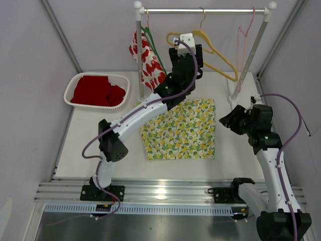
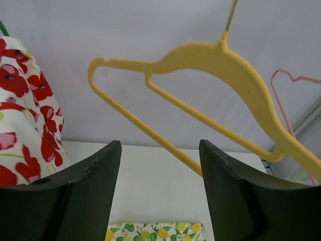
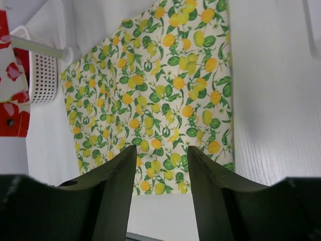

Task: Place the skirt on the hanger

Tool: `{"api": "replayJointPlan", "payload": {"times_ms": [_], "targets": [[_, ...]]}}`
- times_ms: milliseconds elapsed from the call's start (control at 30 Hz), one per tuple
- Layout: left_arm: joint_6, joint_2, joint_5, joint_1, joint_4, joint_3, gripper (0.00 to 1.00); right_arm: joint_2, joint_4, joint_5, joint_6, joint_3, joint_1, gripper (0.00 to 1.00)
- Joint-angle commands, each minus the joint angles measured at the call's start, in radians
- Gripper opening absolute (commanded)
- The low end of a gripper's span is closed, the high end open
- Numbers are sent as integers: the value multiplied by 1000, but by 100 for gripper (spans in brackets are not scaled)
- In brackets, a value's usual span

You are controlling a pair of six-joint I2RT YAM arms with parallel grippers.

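Top view first: the skirt (image 1: 183,128) lies flat on the counter (image 1: 230,150) at centre frame, with no part of it on a hanger yet. The left claw (image 1: 193,52) is up at top centre, right beside the yellow hanger (image 1: 220,55) that hangs from the rail (image 1: 200,10). The right claw (image 1: 230,120) waits at middle right, just off the skirt's right edge.

My read is that the step in hand is taking that hanger. To do it well, pinch the lower bar squarely and lift until the hook clears the rail. Keep the swing small, because the red floral garment (image 1: 148,57) hangs to the left and the pink hanger (image 1: 243,35) to the right.

Left wrist view: the jaws stand wide apart with nothing between them. The yellow hanger hangs tilted, and its slanted bar crosses the gap beyond the fingertips (image 2: 113,150). I cannot tell whether it touches them. From above, the arm hides that line-up, so only this view shows it. A strip of skirt shows at the bottom edge.

Right wrist view: the jaws are parted and empty, hovering just off the skirt's right edge. The cloth lies smooth and unbunched, and its lower corner sits just ahead of the fingers. The high camera shows this less clearly. The white basket (image 3: 42,80) shows at the left edge.
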Motion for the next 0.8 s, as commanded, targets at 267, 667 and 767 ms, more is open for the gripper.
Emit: {"api": "replayJointPlan", "payload": {"times_ms": [267, 667, 767], "targets": [[-86, -239, 91, -3, -63, -157, 70, -144, -8, 65, -37, 353, 66, 57], [-195, -608, 315, -3, -140, -562, 71, 434, 348, -131, -261, 814, 138, 73], [-210, -653, 369, -3, -158, -640, 71, 584, 329, -36, -365, 982, 216, 79]]}}
